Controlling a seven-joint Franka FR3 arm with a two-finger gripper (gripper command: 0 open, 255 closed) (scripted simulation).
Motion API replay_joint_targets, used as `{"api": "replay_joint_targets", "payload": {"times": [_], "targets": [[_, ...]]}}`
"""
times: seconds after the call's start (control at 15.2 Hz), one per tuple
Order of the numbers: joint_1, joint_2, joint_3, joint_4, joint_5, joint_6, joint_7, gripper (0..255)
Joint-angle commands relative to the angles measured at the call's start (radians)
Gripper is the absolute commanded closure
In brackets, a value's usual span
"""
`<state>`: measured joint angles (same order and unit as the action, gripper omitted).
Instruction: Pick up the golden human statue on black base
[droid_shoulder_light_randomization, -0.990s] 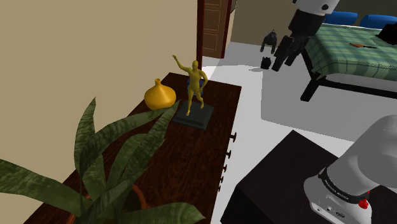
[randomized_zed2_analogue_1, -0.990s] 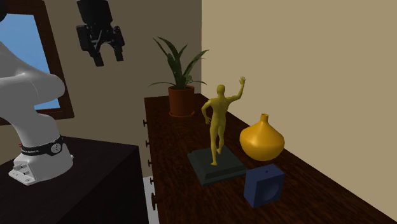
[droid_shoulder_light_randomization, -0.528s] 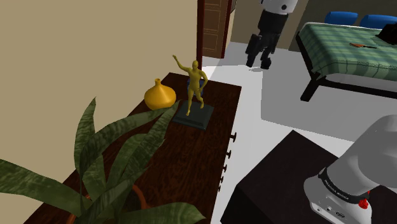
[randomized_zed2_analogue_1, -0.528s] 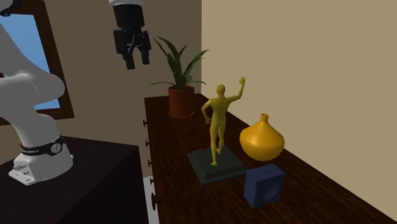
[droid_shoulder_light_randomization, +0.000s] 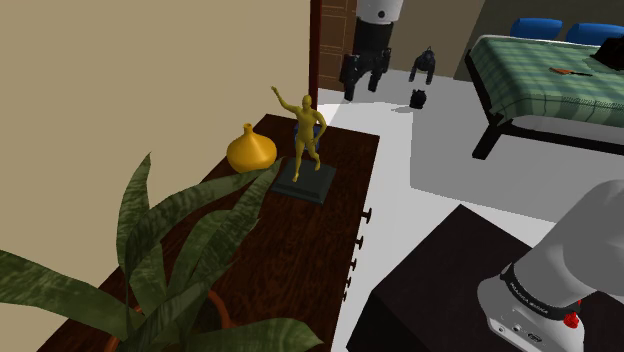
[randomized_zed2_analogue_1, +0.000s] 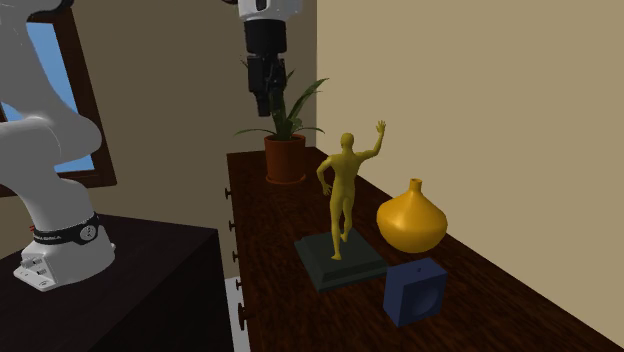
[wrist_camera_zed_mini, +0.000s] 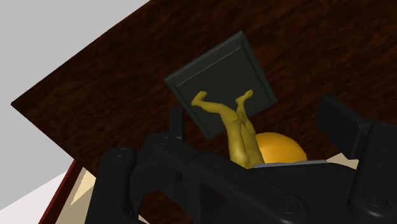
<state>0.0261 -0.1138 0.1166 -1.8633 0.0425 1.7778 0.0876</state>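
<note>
On the dark, wood-grained bench (droid_shoulder_light_randomization: 300, 255), from the shoulder view's left, stand a leafy potted plant (droid_shoulder_light_randomization: 170, 270) and a smooth, bulbous golden vase (droid_shoulder_light_randomization: 250, 150). Next comes the golden statue (droid_shoulder_light_randomization: 305, 135), upright on a flat square dark base (droid_shoulder_light_randomization: 303, 185), long axis vertical, one arm raised wallward. A blue cube (randomized_zed2_analogue_1: 414, 291) sits beside the base. Rightmost, the gripper (droid_shoulder_light_randomization: 360, 90) hangs high, jaws released.
</note>
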Motion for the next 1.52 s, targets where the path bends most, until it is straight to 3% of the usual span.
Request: {"api": "replay_joint_targets", "payload": {"times": [0.0, 0.4, 0.73, 1.32, 1.39, 1.45], "targets": [[0.005, 0.086, 0.01, 0.084, -0.019, -0.007, 0.014, 0], [0.038, 0.367, 0.031, 0.411, -0.086, -0.082, 0.057, 0], [0.086, 0.631, 0.03, 0.775, -0.14, -0.204, 0.074, 0], [0.078, 0.607, 0.029, 0.635, -0.138, -0.087, 0.079, 0], [0.078, 0.604, 0.029, 0.632, -0.137, -0.087, 0.078, 255], [0.078, 0.605, 0.029, 0.632, -0.137, -0.087, 0.078, 255]]}}
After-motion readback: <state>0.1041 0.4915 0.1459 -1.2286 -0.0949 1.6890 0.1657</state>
